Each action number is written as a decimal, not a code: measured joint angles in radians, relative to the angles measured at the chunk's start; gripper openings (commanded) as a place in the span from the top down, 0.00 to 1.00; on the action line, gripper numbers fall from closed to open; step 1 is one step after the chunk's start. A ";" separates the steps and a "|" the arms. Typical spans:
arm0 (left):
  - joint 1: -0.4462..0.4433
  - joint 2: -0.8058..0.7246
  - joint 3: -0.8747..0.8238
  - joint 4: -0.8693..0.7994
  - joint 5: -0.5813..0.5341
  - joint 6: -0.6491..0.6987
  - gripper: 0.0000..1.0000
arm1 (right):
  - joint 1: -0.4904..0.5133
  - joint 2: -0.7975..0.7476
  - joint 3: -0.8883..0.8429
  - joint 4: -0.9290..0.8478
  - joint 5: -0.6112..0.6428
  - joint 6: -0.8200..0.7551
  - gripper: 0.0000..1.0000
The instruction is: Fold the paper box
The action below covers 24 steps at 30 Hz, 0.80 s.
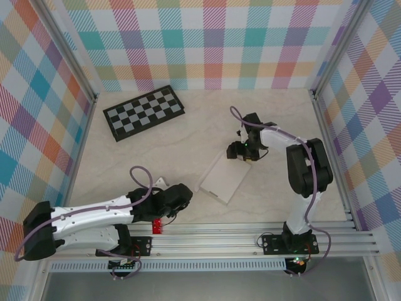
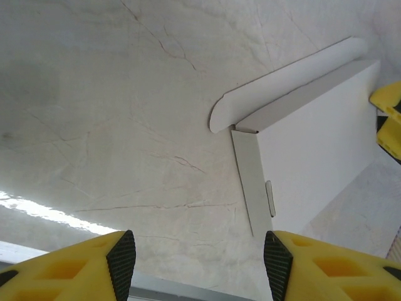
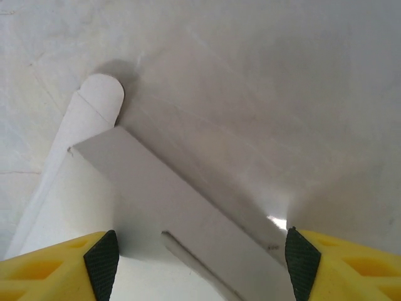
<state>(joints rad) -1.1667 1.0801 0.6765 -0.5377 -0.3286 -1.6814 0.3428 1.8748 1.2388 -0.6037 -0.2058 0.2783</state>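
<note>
The paper box (image 1: 224,179) is a flat white cardboard piece lying mid-table. In the left wrist view the paper box (image 2: 313,144) sits to the right, with a rounded flap (image 2: 282,81) raised along its far edge. My left gripper (image 2: 197,263) is open over bare table just left of the box, holding nothing; from above, the left gripper (image 1: 182,199) sits near the front rail. My right gripper (image 1: 241,153) hovers at the box's far corner. The right gripper (image 3: 203,263) is open, its fingers either side of a raised box wall (image 3: 156,188) without touching it.
A black-and-grey checkerboard (image 1: 144,113) lies at the back left. Aluminium rails (image 1: 250,235) run along the near edge, with a small red part (image 1: 156,226) on them. Plaid walls enclose the table on three sides. A yellow finger of the right gripper (image 2: 388,119) shows beyond the box.
</note>
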 measured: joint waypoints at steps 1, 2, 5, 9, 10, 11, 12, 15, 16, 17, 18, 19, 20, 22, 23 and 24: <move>0.007 0.026 0.000 0.025 0.015 0.006 0.39 | 0.005 -0.013 -0.018 0.009 -0.019 0.021 0.27; 0.014 0.048 0.000 0.048 0.030 0.013 0.38 | 0.011 -0.024 -0.034 0.018 -0.040 0.039 0.27; 0.047 0.122 0.000 0.127 0.078 0.029 0.37 | 0.025 -0.069 -0.092 0.047 -0.091 0.080 0.27; 0.084 0.230 0.001 0.241 0.134 0.061 0.36 | 0.038 -0.114 -0.123 0.038 -0.142 0.083 0.26; 0.086 0.254 0.002 0.257 0.142 0.071 0.36 | 0.039 -0.115 -0.119 0.034 -0.148 0.074 0.26; 0.087 0.271 0.003 0.265 0.147 0.076 0.36 | 0.039 -0.114 -0.113 0.026 -0.148 0.062 0.25; 0.088 0.286 0.003 0.275 0.153 0.082 0.36 | 0.039 -0.109 -0.101 0.008 -0.148 0.045 0.25; 0.100 0.307 -0.001 0.312 0.163 0.085 0.37 | 0.039 -0.074 -0.035 -0.038 -0.155 -0.024 0.25; 0.108 0.309 -0.006 0.330 0.164 0.085 0.37 | 0.039 -0.055 -0.004 -0.051 -0.157 -0.049 0.25; 0.114 0.311 -0.009 0.343 0.163 0.085 0.37 | 0.039 -0.039 0.019 -0.059 -0.161 -0.069 0.25; 0.122 0.314 -0.013 0.359 0.163 0.085 0.38 | 0.039 -0.021 0.048 -0.069 -0.167 -0.095 0.25; 0.126 0.319 -0.013 0.365 0.162 0.086 0.38 | 0.039 -0.004 0.070 -0.076 -0.175 -0.116 0.26; 0.130 0.325 -0.012 0.367 0.162 0.089 0.39 | 0.039 0.011 0.090 -0.084 -0.182 -0.136 0.26; 0.135 0.344 -0.010 0.373 0.162 0.102 0.40 | 0.044 0.040 0.124 -0.108 -0.193 -0.171 0.26; 0.137 0.354 -0.009 0.377 0.163 0.105 0.41 | 0.045 0.053 0.136 -0.118 -0.196 -0.185 0.26; 0.140 0.366 -0.008 0.382 0.164 0.108 0.42 | 0.048 0.064 0.144 -0.124 -0.198 -0.198 0.27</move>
<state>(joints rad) -1.0271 1.4460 0.6682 -0.1555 -0.1650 -1.5738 0.3904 1.9392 1.3827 -0.7280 -0.4042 0.0807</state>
